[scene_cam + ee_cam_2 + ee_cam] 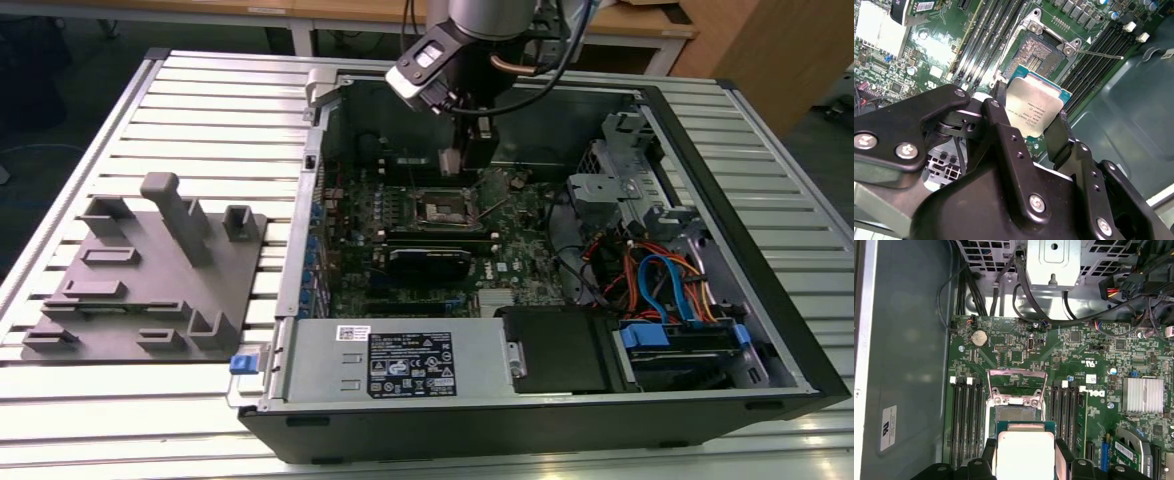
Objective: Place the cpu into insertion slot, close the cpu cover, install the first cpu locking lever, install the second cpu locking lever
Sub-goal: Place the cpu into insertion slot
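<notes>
My gripper (1031, 119) is shut on the cpu (1036, 107), a flat square chip with a silvery top, pinched by two opposite edges between the black fingers (1001, 125). In the first wrist view the cpu (1023, 452) hangs just short of the insertion slot (1019, 413), above the green motherboard (1019, 347). The socket (1038, 52) lies open, its grey contact field bare. The cpu cover (1016, 385) stands swung up on the socket's far side. A thin locking lever (1101, 54) sticks out beside the socket. In the exterior view my gripper (462, 165) hovers just behind the insertion slot (447, 208).
The open computer case (781, 330) walls in the board. Long black memory slots (966, 420) flank the socket. A black card (427, 262), a power supply (400, 365), a drive cage (607, 190) and coloured cables (654, 285) crowd the case. A grey fixture block (147, 270) sits at the exterior view's left.
</notes>
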